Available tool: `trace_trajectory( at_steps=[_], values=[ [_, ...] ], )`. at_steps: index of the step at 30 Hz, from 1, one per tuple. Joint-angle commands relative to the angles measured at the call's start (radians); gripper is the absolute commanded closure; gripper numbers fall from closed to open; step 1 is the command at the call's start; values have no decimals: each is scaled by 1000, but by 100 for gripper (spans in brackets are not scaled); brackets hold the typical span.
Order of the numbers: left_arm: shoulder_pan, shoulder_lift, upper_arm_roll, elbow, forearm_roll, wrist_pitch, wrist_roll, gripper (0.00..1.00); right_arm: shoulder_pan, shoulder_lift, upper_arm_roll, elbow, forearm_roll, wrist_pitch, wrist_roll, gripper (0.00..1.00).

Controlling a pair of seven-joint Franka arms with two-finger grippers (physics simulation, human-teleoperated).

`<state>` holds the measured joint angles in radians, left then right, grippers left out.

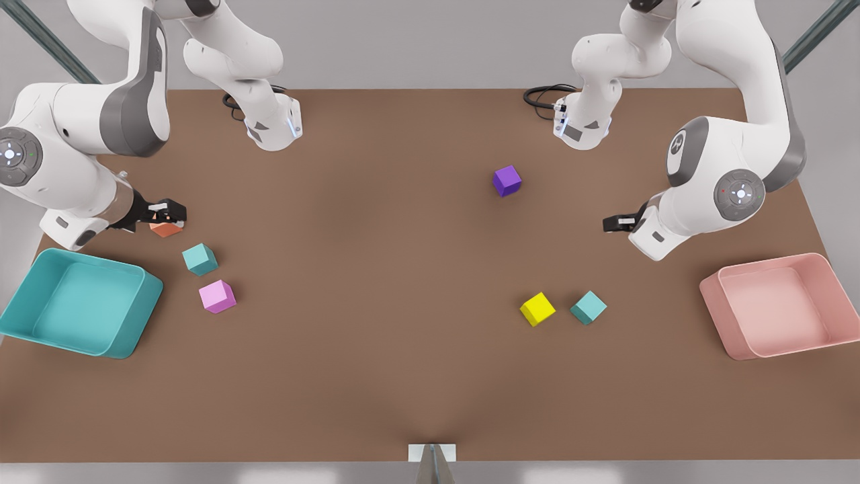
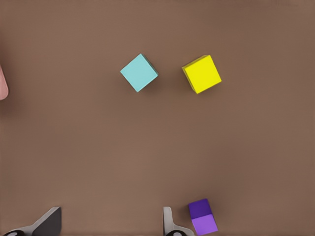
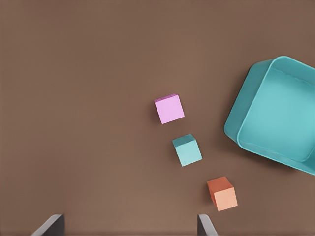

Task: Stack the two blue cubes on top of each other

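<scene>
One blue cube (image 1: pixel 199 259) (image 3: pixel 187 150) lies at the front view's left, between an orange cube (image 1: pixel 166 229) (image 3: pixel 222 193) and a pink cube (image 1: pixel 217 296) (image 3: pixel 170 108). The other blue cube (image 1: pixel 588 307) (image 2: pixel 139 72) lies at the front view's right, beside a yellow cube (image 1: pixel 537 308) (image 2: pixel 202 73). My right gripper (image 1: pixel 168 214) (image 3: pixel 129 228) hangs open above the orange cube, holding nothing. My left gripper (image 1: pixel 615 224) (image 2: pixel 109 226) hangs open and holds nothing, up from the yellow and blue pair and off to the right of the purple cube.
A purple cube (image 1: pixel 506 181) (image 2: pixel 203 216) sits toward the back of the table. A teal tray (image 1: pixel 127 336) (image 3: pixel 246 118) stands at the front view's left edge, a pink tray (image 1: pixel 715 296) (image 2: pixel 2 83) at its right edge. The arm bases stand at the back.
</scene>
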<state>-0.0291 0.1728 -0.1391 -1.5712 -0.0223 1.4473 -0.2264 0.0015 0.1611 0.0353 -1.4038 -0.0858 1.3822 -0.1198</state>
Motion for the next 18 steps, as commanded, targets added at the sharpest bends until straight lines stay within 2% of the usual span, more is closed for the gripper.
trace_trajectory(
  at_steps=[1,2,5,9,11,14,16,18],
  values=[
    [0,-1,0,0,1,2,-25,0,0,0,0,2,0,0,-9,0],
    [0,10,0,0,1,4,-24,0,2,0,0,-1,-6,0,-15,0],
    [0,17,0,0,2,4,-25,0,2,169,0,16,-52,55,-52,0],
    [8,19,0,0,1,2,-24,0,-14,252,-5,-63,-48,144,364,0],
    [9,19,0,-1,1,2,-25,0,-29,236,-8,-118,4,146,502,0],
    [11,19,0,-3,1,1,-25,0,-37,170,-91,-198,17,162,485,0],
    [12,21,0,-3,1,1,-25,0,-44,42,-127,-429,78,478,525,0],
    [12,25,0,-3,1,1,-25,0,-44,-26,-130,-562,98,610,638,0]
  ],
)
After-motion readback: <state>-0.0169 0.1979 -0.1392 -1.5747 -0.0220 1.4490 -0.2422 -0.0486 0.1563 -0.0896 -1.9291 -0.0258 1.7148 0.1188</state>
